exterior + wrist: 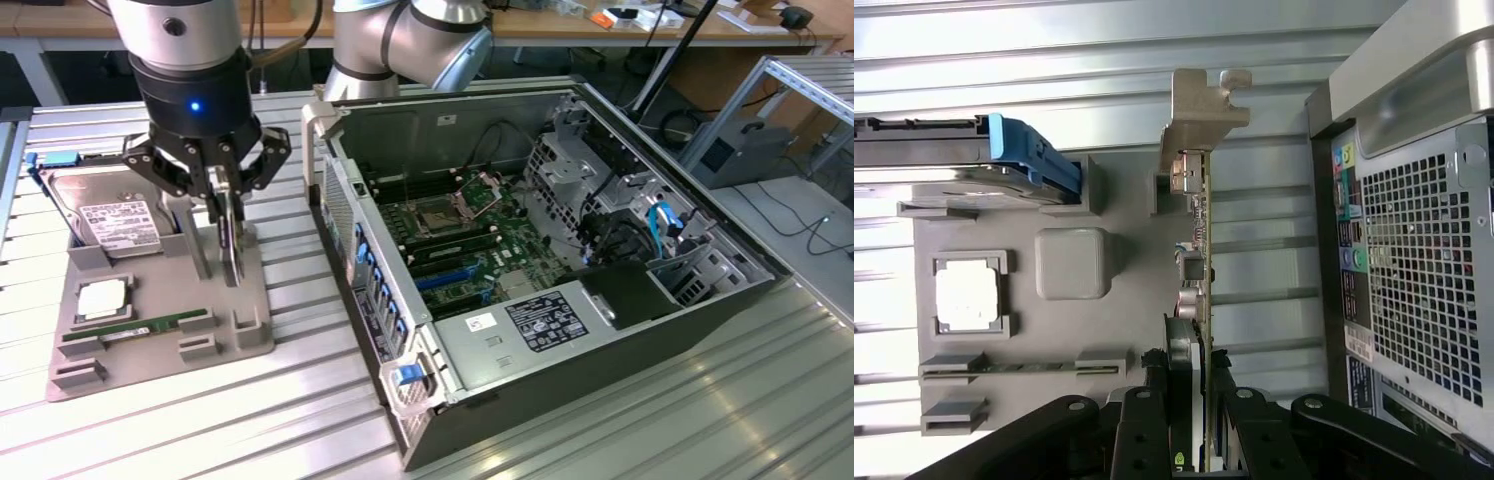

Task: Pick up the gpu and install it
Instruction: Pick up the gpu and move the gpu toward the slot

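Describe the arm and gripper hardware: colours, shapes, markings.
The arm is made of silver-grey tubular links with rounded grey joint housings. Its wrist section is a black cylinder with a small blue light. The gripper is black, with two fingers carried on open, scissor-like linkages with visible pivot pins.
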